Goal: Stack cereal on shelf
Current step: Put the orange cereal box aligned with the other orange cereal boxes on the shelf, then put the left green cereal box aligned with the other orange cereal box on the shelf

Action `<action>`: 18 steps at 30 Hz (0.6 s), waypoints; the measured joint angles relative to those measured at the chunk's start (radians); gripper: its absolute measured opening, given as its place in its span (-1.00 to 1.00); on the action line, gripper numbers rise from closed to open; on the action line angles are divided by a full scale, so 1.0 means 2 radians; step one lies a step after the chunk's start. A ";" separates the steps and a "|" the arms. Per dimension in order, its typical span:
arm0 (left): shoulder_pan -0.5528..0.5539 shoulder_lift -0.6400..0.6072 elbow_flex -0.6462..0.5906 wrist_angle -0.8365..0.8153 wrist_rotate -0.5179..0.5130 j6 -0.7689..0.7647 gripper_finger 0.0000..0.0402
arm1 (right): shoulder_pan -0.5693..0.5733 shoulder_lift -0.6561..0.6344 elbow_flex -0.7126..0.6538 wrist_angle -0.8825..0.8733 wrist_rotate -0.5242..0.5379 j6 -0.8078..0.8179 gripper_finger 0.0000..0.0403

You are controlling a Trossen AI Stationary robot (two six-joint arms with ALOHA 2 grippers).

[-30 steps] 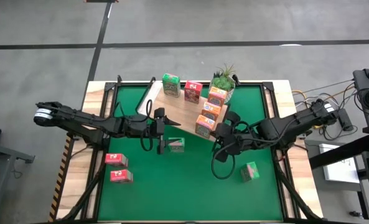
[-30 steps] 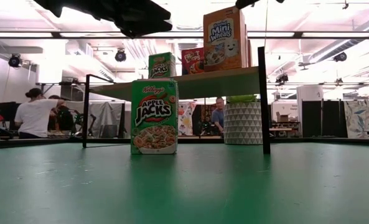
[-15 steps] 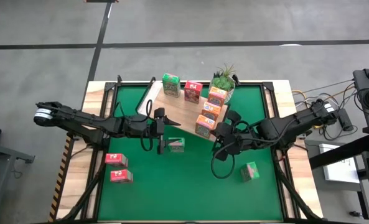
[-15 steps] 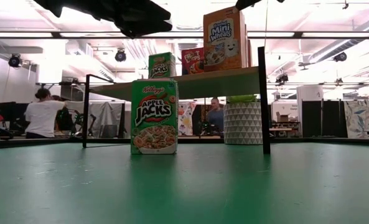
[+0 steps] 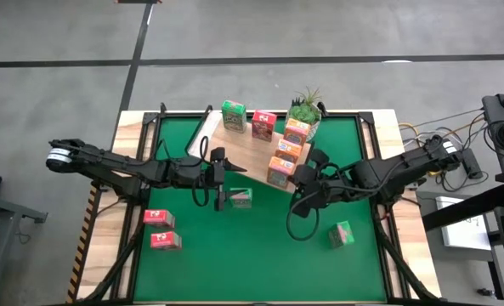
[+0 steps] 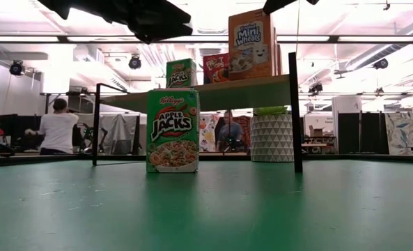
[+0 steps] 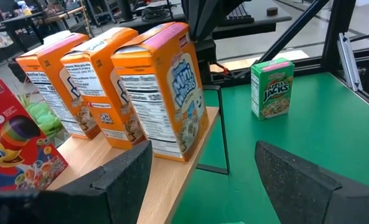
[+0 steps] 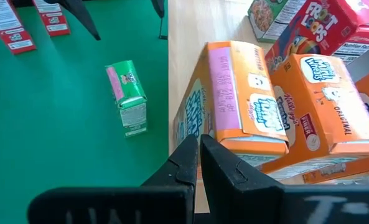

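Green table mat [image 5: 260,238] under released left claw [image 5: 220,180], clenched empty right claw [image 5: 301,189].

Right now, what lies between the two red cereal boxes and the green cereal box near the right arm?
Green table mat, with right arm's cable loop hanging over it, between red cereal boxes and green cereal box, per high view.

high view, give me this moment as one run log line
left gripper: open, by green box on mat | right gripper: shut, at shelf edge beside orange box
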 joint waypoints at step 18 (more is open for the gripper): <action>0.000 0.000 0.000 -0.002 0.000 -0.003 0.33 | 0.010 0.000 0.015 0.011 -0.050 0.000 -0.96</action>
